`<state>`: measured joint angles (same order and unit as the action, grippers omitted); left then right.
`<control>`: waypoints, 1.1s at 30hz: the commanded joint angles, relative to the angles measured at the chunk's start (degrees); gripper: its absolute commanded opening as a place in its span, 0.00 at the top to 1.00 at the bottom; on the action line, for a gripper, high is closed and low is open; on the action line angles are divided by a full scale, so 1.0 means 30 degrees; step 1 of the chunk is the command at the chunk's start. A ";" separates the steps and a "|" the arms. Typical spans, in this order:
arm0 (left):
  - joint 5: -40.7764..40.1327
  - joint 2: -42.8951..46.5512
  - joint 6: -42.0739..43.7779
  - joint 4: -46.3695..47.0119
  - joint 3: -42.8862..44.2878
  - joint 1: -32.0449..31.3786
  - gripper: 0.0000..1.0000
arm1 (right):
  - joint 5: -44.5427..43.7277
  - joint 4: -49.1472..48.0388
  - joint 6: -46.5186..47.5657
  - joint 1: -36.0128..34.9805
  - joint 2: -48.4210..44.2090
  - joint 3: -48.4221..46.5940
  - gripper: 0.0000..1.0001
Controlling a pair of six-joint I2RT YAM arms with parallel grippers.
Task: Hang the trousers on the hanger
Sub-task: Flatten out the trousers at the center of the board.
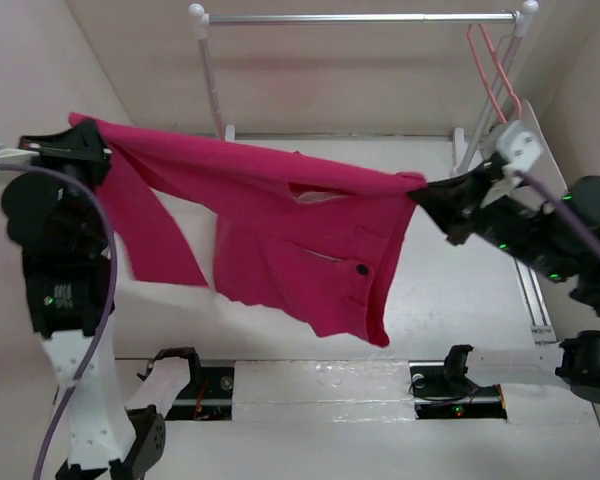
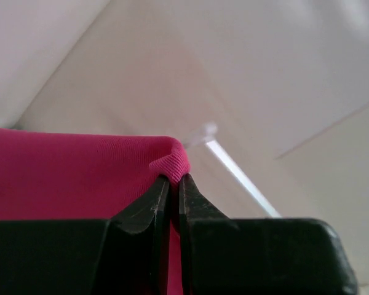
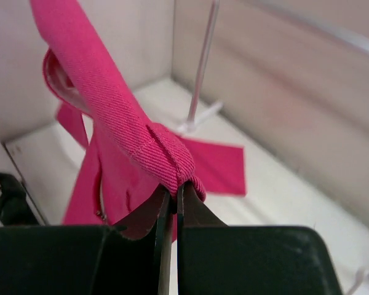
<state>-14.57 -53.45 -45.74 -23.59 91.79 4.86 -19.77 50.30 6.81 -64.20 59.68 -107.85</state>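
The magenta-pink trousers [image 1: 280, 220] hang stretched in the air between my two grippers, waist with dark button [image 1: 362, 268] toward the right, a leg drooping at left. My left gripper [image 1: 92, 150] is shut on a cloth edge at far left; the left wrist view shows its jaws pinching a fold [image 2: 171, 165]. My right gripper [image 1: 420, 190] is shut on the waistband at right; the right wrist view shows the band [image 3: 135, 135] pinched. The pale-pink hanger [image 1: 495, 70] hangs on the rack's silver bar at back right, apart from the cloth.
The white-posted rack with silver bar [image 1: 360, 18] stands at the back, its left post [image 1: 210, 80] behind the trousers. Beige walls close in left, right and behind. A rail [image 1: 535, 290] runs along the table's right side.
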 commanded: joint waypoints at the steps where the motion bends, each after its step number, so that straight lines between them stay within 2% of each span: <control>1: -0.2614 -0.1163 0.2787 0.0127 0.4611 -0.1148 1.00 | -0.0122 0.2974 0.2562 -0.0014 0.1343 -0.5286 1.00; 2: -0.2644 -0.1863 0.3809 0.0595 0.5199 -0.1558 1.00 | -0.0032 0.3152 0.2593 -0.0014 0.1695 -0.7532 1.00; 3: -0.2731 -0.2276 0.4109 0.0570 0.6220 -0.1852 1.00 | 0.0027 0.3241 0.2565 -0.0014 0.1988 -0.8280 1.00; 5: -0.1684 -0.3125 0.4520 0.1151 0.6319 -0.1855 1.00 | -0.0264 0.3271 0.2244 -0.0014 0.2314 -0.8755 1.00; 7: -0.0246 -0.3538 0.4319 0.1331 0.5122 -0.1855 1.00 | -0.0876 0.3242 0.1718 -0.0014 0.2140 -0.7941 1.00; 8: 0.0454 -0.4004 0.4375 0.1883 0.4595 -0.1855 1.00 | -0.1316 0.3184 0.1541 -0.0014 0.1993 -0.6370 1.00; 11: 0.3178 -0.6048 0.4813 0.1539 0.2894 -0.1855 1.00 | -0.1994 0.2979 0.1159 0.1795 0.1350 -0.3463 1.00; 12: 0.4230 -0.7336 0.5106 0.0928 0.2136 -0.1855 1.00 | -0.1414 0.2543 0.1129 0.3513 0.0941 -0.0234 1.00; 14: 0.4357 -0.8311 0.5225 0.1444 0.1548 -0.1855 1.00 | -0.0534 0.1549 0.1216 0.5745 0.0560 0.1046 1.00; 15: 0.4097 -0.8664 0.5197 0.1855 0.0150 -0.1855 1.00 | -0.0181 0.0905 0.1362 0.6946 0.0382 0.3756 1.00; 16: 0.3920 -0.9392 0.5167 0.2526 -0.0589 -0.1855 1.00 | 0.1156 -0.0726 0.1624 0.8234 0.0322 0.5059 1.00; 17: 0.3889 -1.0038 0.5109 0.3635 -0.1089 -0.1855 1.00 | 0.2040 -0.1467 0.1685 1.1090 0.0408 0.6203 1.00; 19: 0.3277 -1.1559 0.5137 0.3822 -0.0601 -0.2468 1.00 | 0.3680 -0.3890 0.1541 1.3451 0.1343 0.8689 1.00; 20: 0.2839 -1.3511 0.5631 0.3242 0.0042 -0.2935 1.00 | 0.3921 -0.4632 0.1336 1.5231 0.1927 0.9082 1.00; 21: 0.1906 -1.4488 0.5984 0.2714 0.2021 -0.4013 0.98 | 0.3808 -0.5045 0.1160 1.5742 0.3238 0.9202 1.00; 22: 0.1636 -1.5512 0.6306 0.1897 0.3375 -0.4603 0.86 | 0.2966 -0.6180 0.0810 1.6037 0.3860 0.9319 1.00; 23: 0.1227 -1.7669 0.7035 -0.0316 0.5737 -0.5740 0.66 | 0.1884 -0.6772 0.0662 1.6272 0.5055 0.8856 1.00; 24: 0.0817 -1.7691 0.7042 -0.0338 0.6457 -0.5752 0.66 | 0.1873 -0.6778 0.0660 1.6507 0.5067 0.8851 1.00; 25: 0.0378 -1.7923 0.7216 -0.0715 0.6812 -0.6767 0.41 | 0.0539 -0.6604 0.0109 1.6509 0.6170 0.8387 1.00; 26: -0.0091 -1.7606 0.7363 -0.0806 0.6816 -0.7125 0.33 | 0.0178 -0.6428 -0.0041 1.6509 0.6616 0.7368 1.00; 27: 0.0166 -1.7197 0.7103 -0.0720 0.5888 -0.7303 0.28 | 0.0029 -0.6455 -0.0072 1.6683 0.6852 0.7183 1.00; 29: 0.1012 -1.4800 0.6343 -0.0109 0.3869 -0.7305 0.27 | -0.0439 -0.6923 -0.0014 1.6511 0.7118 0.7152 1.00; 30: 0.1337 -1.3833 0.5556 0.0215 0.1044 -0.7305 0.29 | -0.0644 -0.7040 -0.0014 1.6509 0.7089 0.7326 1.00; 31: 0.1630 -1.1503 0.5374 0.0856 -0.0754 -0.7305 0.31 | -0.0762 -0.7476 -0.0014 1.6306 0.7002 0.7647 0.89; 32: 0.1749 -1.0320 0.5227 0.1501 -0.2338 -0.7856 0.33 | -0.0416 -0.7510 0.0102 1.6304 0.6856 0.7911 0.43; 33: 0.1663 -0.9351 0.4733 0.1507 -0.5167 -0.8064 0.38 | -0.0064 -0.7481 0.0278 1.6130 0.6826 0.8204 0.27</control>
<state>-8.71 -93.41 -28.47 -20.86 88.01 -19.40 -17.96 34.37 7.73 -14.83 83.02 -81.60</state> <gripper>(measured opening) 0.644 0.618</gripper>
